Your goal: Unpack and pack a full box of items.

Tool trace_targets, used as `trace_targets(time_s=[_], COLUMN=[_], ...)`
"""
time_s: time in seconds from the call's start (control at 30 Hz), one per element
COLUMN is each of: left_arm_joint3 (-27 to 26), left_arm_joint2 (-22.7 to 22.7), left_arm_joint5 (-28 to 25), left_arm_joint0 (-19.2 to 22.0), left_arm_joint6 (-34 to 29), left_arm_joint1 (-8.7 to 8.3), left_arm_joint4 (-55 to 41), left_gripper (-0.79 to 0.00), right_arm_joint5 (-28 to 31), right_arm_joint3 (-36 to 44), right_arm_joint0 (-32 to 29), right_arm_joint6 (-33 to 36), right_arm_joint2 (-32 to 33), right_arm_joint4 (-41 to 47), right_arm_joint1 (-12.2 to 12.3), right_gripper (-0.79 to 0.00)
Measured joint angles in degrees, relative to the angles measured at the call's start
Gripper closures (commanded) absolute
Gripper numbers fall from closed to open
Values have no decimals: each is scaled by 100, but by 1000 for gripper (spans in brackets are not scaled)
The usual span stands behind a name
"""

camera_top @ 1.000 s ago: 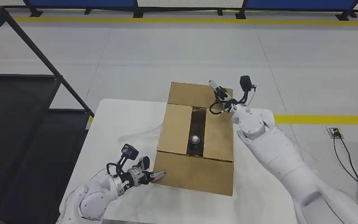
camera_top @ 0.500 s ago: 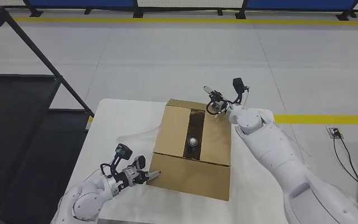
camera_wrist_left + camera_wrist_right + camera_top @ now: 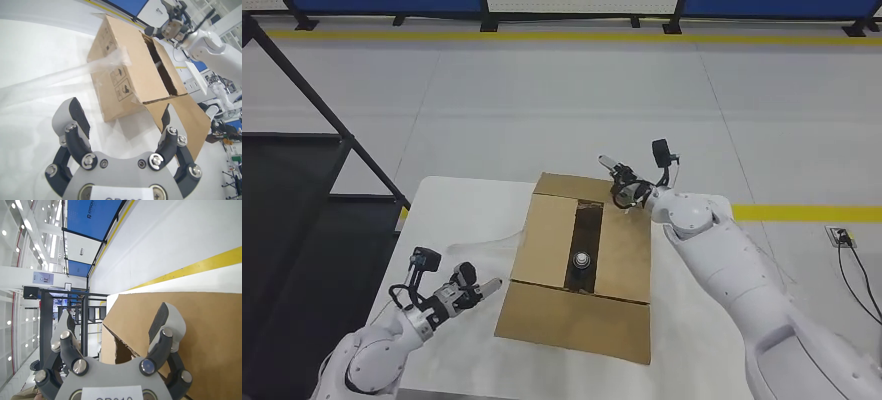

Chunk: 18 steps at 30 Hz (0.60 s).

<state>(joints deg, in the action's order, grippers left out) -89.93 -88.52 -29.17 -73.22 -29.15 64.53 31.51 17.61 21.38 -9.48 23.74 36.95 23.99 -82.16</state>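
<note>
Now: box (image 3: 542, 235) sits mid-surface (image 3: 442, 215), top flaps ajar w/ a slot between, round cap (image 3: 583, 259) visible inside. L pincer (image 3: 122, 106) wide open, empty, near box's near-left corner, not touching. R pincer (image 3: 114, 309) open, empty, at box's far edge.

Bright, even indoor light from rows of ceiling lamps (image 3: 17, 249); the white table (image 3: 452, 215) is almost glaring; the box (image 3: 547, 240) casts a soft, pale shadow; wrist views bend straight lines near their edges.
</note>
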Motion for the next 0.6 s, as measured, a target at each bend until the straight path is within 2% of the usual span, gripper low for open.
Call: trace_targets(time_s=[0.17, 0.23, 0.37, 0.5, 0.6], left_arm_joint3=[75, 133, 296, 430, 489], left_arm_joint2=[127, 137, 327, 544, 677], left_arm_joint5=[184, 291, 694, 922, 1105], left_arm_joint0=[10, 32, 147, 284, 390], left_arm_joint6=[340, 476, 827, 1053, 1139], left_arm_joint1=[12, 12, 38, 77, 104], left_arm_joint4=[285, 437, 1005, 1181, 1257], left_gripper=[-785, -785, -785, -785, -785], right_arm_joint5=[614, 654, 641, 641, 744], right_arm_joint3=[307, 383, 376, 388, 651], right_arm_joint0=[-222, -251, -247, -255, -429], right_arm_joint6=[534, 892, 874, 875, 1191], right_arm_joint2=[346, 417, 413, 413, 434], right_arm_joint4=[442, 472, 445, 442, 307], right_arm_joint1=[89, 137, 139, 139, 192], right_gripper=[-785, -785, -785, -785, -785])
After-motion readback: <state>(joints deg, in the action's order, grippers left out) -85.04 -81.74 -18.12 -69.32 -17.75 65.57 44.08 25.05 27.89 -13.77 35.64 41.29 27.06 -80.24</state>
